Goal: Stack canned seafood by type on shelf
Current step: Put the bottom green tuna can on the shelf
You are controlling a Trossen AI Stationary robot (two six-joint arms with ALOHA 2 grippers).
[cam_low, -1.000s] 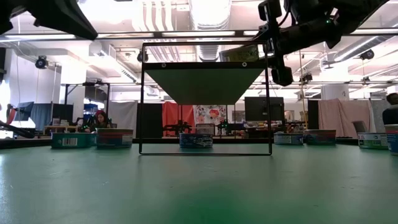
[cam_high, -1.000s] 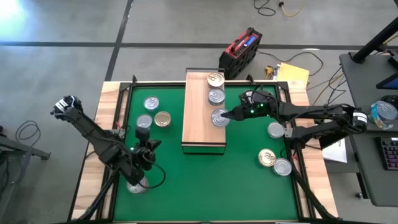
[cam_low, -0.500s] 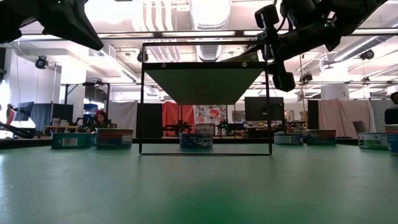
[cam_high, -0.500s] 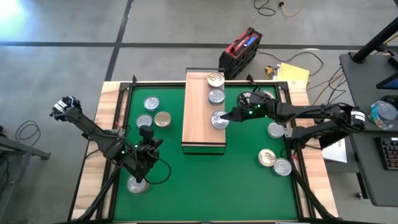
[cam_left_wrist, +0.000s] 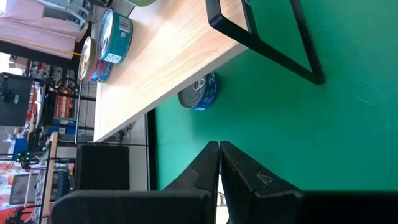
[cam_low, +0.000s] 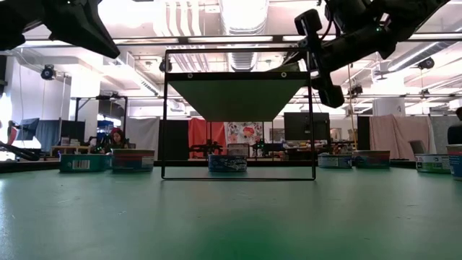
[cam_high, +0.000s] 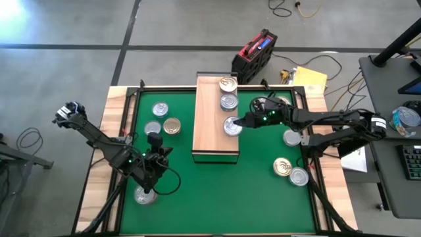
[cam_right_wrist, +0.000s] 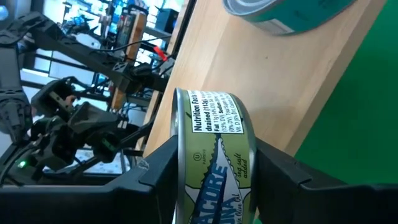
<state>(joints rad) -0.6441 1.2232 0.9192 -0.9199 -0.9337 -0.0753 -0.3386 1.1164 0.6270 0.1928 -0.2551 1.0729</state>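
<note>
The shelf [cam_high: 212, 131] is a light-wood board on a dark frame, in the middle of the green mat. Two round tins stand at its far end, one gold-lidded [cam_high: 228, 83], one silver [cam_high: 228, 101]. A third tin [cam_high: 230, 125], green-and-white labelled [cam_right_wrist: 214, 168], is at the shelf's right edge with my right gripper [cam_high: 241, 122] part open around it. Further tins lie on the mat left [cam_high: 160, 110] and right [cam_high: 292, 137] of the shelf. My left gripper [cam_high: 156, 146] hangs shut and empty above the mat, left of the shelf's near end. My right gripper has the labelled tin between its two fingers, one finger [cam_right_wrist: 163, 171] against the lid's rim [cam_right_wrist: 178, 134], the other [cam_right_wrist: 277, 177] against the bottom face. It comes about level from the table's right. The shelf board shows behind the tin; whether the tin rests on it is hidden.
On the mat lie a gold-lidded tin [cam_high: 172, 126] and two silver ones [cam_high: 152, 128] left of the shelf, one [cam_high: 143, 195] near the front, and a gold [cam_high: 283, 166] and a silver tin [cam_high: 299, 176] at the right. A red case [cam_high: 253, 51] lies on the floor beyond the table.
My right gripper has rolled and tipped a little at the shelf's right edge, still at the labelled tin. The tins on the shelf and mat have not moved.
</note>
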